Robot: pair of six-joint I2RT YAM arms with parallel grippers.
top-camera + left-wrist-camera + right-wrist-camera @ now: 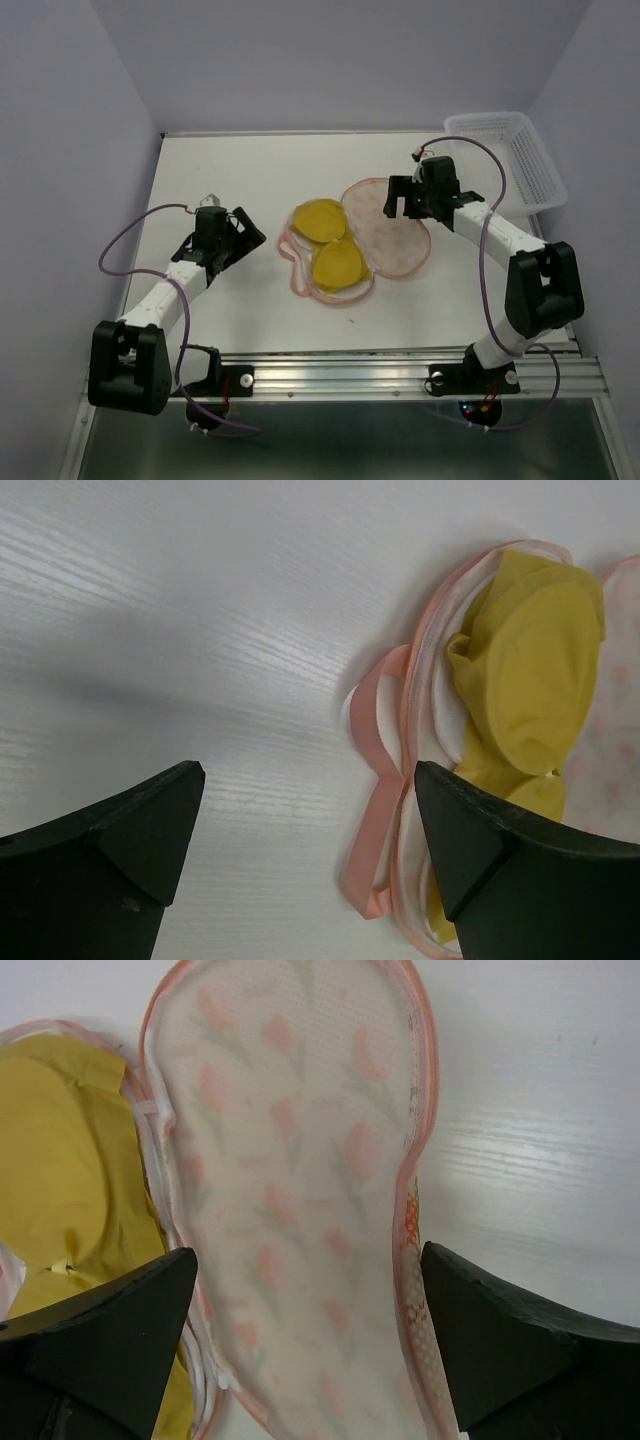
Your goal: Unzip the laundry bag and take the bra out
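where lilac walls (pixel 60 150) meet, white table (pixel 250 165) bears laundry bag (pixel 398 238) — open.

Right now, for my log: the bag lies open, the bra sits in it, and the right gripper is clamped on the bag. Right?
No: the right wrist view shows the right gripper open over the bag, clamped on nothing. Rest holds.

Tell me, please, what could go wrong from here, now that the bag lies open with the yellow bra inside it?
1. The left gripper is open, and the pink zip edging lies nearer to it than the bra. It may pinch the edging instead and drag the laundry bag.
2. The right gripper is open above the flap and holds nothing, so the bag may lift together with the bra.
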